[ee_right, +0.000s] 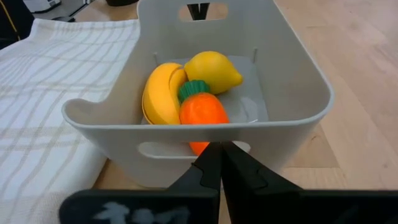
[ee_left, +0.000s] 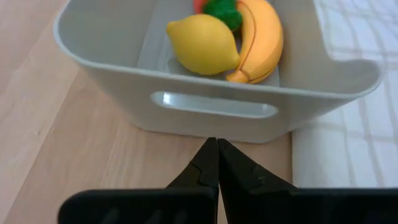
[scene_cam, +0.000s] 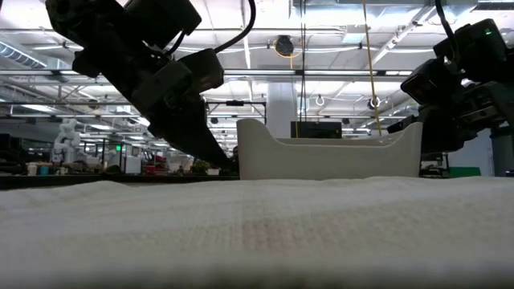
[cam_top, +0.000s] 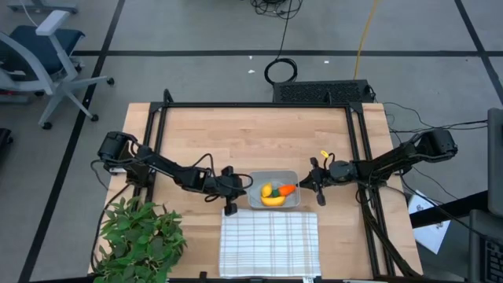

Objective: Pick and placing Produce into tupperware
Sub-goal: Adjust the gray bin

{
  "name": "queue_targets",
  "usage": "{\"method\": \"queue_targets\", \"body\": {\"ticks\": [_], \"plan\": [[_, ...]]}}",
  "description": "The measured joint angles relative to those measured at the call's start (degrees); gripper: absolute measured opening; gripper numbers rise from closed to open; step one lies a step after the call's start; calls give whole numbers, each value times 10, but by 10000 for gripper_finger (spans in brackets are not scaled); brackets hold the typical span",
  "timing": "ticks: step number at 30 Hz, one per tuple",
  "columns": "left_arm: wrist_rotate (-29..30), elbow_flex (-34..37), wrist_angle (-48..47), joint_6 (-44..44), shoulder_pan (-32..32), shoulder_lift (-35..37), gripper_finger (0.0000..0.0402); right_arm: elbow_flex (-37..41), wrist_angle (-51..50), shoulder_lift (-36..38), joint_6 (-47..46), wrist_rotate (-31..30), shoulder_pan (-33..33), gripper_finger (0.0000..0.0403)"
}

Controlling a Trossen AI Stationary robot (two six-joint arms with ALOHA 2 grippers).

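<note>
Your banana (ee_right: 160, 93), lemon (ee_right: 211, 70) and carrot (ee_right: 202, 111) all lie in the tub (cam_top: 255, 202) on the bench (cam_top: 251, 134), flanked closely by the closed, empty left pincer (ee_left: 214, 163) and right pincer (ee_right: 216, 163), so a careless retreat could nudge it.

Table (cam_top: 259, 134): light wood, pale grain visible, smooth matt finish. Container (ee_right: 298, 93): grey plastic, smooth, a soft sheen noted along the rim and handle slot. Banana (ee_right: 160, 93), lemon (ee_left: 202, 43) and carrot (ee_right: 202, 112): moulded plastic by appearance, smooth, faintly glossy; the carrot's green top is seen to be ridged. Cloth (cam_top: 269, 244): white woven fabric with a thin grey check, a coarse weave being shown in the low view. Left gripper (ee_left: 216, 165) and right gripper (ee_right: 221, 165): dark, matt fingers.
</note>
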State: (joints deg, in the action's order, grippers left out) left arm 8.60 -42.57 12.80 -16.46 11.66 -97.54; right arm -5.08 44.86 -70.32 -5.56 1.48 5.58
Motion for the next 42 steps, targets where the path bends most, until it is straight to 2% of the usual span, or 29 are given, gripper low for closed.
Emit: {"method": "queue_targets", "body": {"ticks": [9, 16, 22, 42], "plan": [[17, 0, -22, -1, 0, 0, 0, 0, -21, 10, -13, 0, 0, 0], [25, 0, -41, 9, 0, 1, 0, 0, -120, 89, -15, 1, 0, 0], [36, 0, -60, 22, 0, 28, 0, 2, -163, 141, -14, 1, 0, 0], [49, 0, -67, 26, 1, 44, 0, 20, -212, 163, -45, 3, 0, 0]]}}
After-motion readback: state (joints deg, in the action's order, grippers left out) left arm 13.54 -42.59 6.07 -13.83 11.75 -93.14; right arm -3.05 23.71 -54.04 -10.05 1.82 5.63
